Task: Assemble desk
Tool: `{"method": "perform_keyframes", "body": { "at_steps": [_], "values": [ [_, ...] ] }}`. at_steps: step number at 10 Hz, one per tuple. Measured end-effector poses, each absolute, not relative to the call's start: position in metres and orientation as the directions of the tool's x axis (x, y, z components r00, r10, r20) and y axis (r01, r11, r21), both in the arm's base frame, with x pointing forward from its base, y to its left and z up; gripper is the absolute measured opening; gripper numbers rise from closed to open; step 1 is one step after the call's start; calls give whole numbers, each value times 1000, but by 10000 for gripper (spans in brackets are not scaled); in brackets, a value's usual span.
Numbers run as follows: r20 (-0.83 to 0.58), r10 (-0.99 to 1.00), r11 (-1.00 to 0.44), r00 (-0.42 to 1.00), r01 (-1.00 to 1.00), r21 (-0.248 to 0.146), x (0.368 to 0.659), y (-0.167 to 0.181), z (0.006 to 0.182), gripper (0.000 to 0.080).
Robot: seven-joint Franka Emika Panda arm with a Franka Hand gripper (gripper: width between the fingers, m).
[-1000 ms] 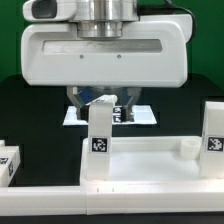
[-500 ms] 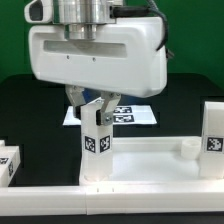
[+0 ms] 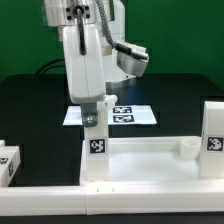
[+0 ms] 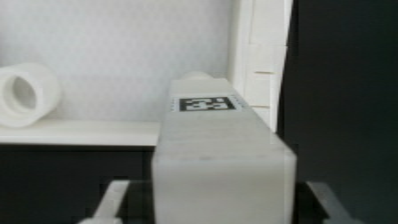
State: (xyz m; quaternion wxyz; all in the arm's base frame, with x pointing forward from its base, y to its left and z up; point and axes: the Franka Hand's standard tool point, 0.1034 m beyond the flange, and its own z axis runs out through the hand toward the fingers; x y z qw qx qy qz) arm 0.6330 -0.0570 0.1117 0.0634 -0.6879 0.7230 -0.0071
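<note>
The white desk tabletop lies with its raised rim up and a round corner socket showing. A white square leg with a tag stands upright at its corner on the exterior view's left. My gripper is turned edge-on and sits over the leg's top, shut on it. In the wrist view the leg fills the middle between my fingers, with my gripper at its near end. The tabletop and a socket lie beyond.
A second tagged leg stands at the exterior view's right. Another tagged leg lies at the left edge. The marker board lies behind the tabletop. A long white border rail runs along the front.
My gripper has turned about a quarter turn, from broadside to edge-on, and the leg in it turned with it at the corner.
</note>
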Motion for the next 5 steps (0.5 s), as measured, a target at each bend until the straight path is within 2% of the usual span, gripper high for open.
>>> {"method": "perform_keyframes", "body": {
  "at_steps": [1,2,3,4,5],
  "values": [
    [-79,-997,33,-26,-995,-99,633,-57,112,288],
    [-70,-996,-44,52,-993,-112,634,-56,112,288],
    [-56,-985,-155,163,-979,-134,636,-53,113,501],
    [-34,-937,-340,348,-929,-144,637,-48,114,501],
    [-25,-906,-416,423,-898,-146,636,-45,114,617]
  ]
}}
